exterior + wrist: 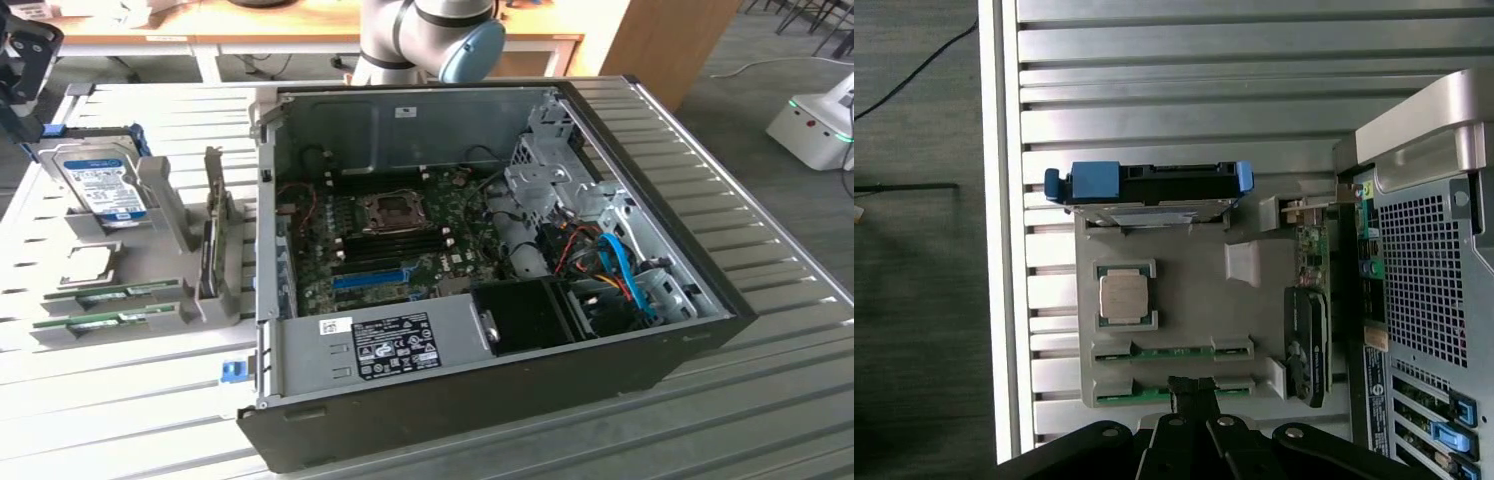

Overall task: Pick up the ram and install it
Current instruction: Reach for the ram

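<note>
Green ram sticks (114, 293) lie side by side in a gray holder (1194, 300) on the slatted metal tabletop (747, 400), at eight o'clock of the open computer case (467, 405) in the exterior view. Black fingers (1182, 398), clenched together and empty, hang above the holder, tips nearest the stick farther from the hard drive (104, 180). That drive, at ten o'clock, carries a blue-and-white label; a gray box (387, 345) inside the case bears white stickers. Neither's lettering can be read.

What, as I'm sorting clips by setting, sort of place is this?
Likely a robotics lab for computer assembly: an open desktop case on a ribbed metal table, beside a tray holding a hard drive and ram.
</note>
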Motion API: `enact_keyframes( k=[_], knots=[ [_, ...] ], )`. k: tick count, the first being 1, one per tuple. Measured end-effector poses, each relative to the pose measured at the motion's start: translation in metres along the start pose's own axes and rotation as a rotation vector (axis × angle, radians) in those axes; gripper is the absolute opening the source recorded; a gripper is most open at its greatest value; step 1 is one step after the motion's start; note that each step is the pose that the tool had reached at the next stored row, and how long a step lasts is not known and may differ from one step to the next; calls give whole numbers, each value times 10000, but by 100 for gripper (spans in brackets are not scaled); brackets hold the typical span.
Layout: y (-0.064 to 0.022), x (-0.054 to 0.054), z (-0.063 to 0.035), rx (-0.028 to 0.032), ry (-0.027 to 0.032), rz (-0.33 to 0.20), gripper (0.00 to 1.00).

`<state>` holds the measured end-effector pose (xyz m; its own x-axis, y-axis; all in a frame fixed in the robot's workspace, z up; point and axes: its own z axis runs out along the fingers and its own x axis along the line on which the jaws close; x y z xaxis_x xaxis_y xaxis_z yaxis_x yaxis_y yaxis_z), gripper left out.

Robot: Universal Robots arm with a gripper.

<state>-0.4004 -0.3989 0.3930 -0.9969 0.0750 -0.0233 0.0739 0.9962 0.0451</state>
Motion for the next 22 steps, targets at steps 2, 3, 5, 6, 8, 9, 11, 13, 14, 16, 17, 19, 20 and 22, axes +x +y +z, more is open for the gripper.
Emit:
enact_keyframes(
  k=[2,3,5,6,8,9,11,13,14,16,17,19,20,22],
  knots=[
    [1,5,0,0,0,3,11],
    [1,5,0,1,1,3,11],
    [0,5,0,0,0,3,11],
    [-1,6,0,0,0,4,11],
    [-8,5,0,0,0,3,11],
    [-12,5,-1,0,1,3,11],
    [-23,4,-1,0,1,3,11],
    [-33,3,-2,0,0,2,11],
    [-37,3,-2,0,1,3,11],
    [-47,2,-2,0,0,4,11],
    [-51,2,-2,0,0,4,11],
    [-58,1,-3,0,1,4,11],
    [-61,1,-3,0,1,4,11],
    [-67,0,-3,0,0,4,11]
  ],
)
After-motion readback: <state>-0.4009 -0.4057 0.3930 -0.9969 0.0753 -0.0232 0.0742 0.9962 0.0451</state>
